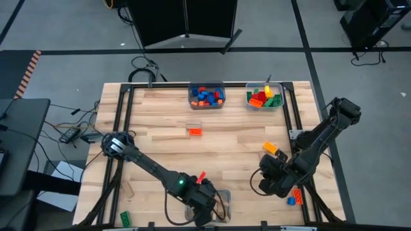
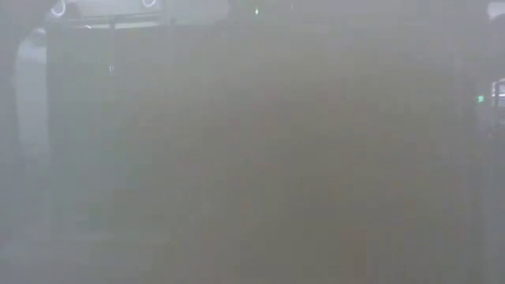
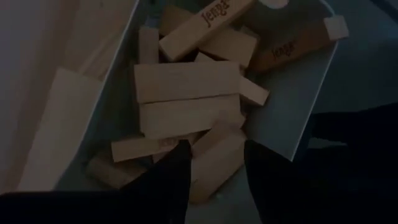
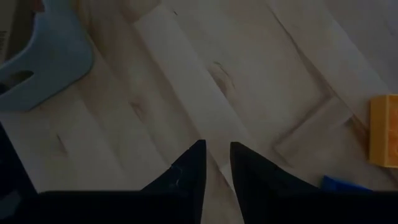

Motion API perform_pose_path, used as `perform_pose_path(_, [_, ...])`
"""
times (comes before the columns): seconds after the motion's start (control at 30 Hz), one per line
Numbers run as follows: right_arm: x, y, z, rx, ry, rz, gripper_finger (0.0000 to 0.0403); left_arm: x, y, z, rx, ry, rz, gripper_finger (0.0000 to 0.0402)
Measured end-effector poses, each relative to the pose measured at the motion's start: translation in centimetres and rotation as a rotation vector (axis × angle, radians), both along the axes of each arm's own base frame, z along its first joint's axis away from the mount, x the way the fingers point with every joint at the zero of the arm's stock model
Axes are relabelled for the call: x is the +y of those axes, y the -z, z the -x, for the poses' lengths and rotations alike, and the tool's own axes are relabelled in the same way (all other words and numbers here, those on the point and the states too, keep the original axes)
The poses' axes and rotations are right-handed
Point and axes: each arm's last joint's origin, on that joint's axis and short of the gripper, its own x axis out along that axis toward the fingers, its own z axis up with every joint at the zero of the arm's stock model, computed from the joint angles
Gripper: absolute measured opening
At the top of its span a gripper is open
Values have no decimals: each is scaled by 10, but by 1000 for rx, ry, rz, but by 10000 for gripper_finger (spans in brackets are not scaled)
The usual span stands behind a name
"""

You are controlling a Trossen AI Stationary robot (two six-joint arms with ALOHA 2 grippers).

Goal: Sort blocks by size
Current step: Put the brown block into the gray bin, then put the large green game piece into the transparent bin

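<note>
1. We are looking down into a pale bin (image 3: 292,106) that is holding a loose heap of tan wooden blocks (image 3: 186,84).
2. Our left gripper (image 3: 216,165) is hovering just above the heap, fingers (image 3: 171,180) parted with nothing between them.
3. Three blocks are showing printed lettering.

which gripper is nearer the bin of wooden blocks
Left. The left gripper is directly over the bin of wooden blocks at the table's near edge; the right gripper is off to its right, over bare table.
</note>
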Motion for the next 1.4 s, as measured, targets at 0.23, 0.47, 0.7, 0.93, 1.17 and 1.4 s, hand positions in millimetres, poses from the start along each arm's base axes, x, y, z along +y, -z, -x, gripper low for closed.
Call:
perform_pose_path(0.23, [3, 0, 2, -9, -16, -8, 85, -2, -3, -6, -59, -12, 41, 157])
perform_pose_path(0.47, [4, 0, 2, -13, -15, -5, 85, -6, -8, -11, -128, 11, 82, 158])
perform_pose_path(0.7, [4, 0, 1, -16, -15, -6, 86, -4, -6, -10, -107, 19, 63, 181])
perform_pose_path(0.93, [4, 0, 1, -16, -17, -4, 84, -2, -6, -11, -116, 3, 50, 259])
perform_pose_path(1.17, [3, 0, 1, -34, -13, 14, 86, 2, -6, -13, -48, -62, 146, 280])
perform_pose_path(1.4, [3, 0, 1, -33, -27, 21, 83, 8, -21, 9, 62, -160, 120, 278])
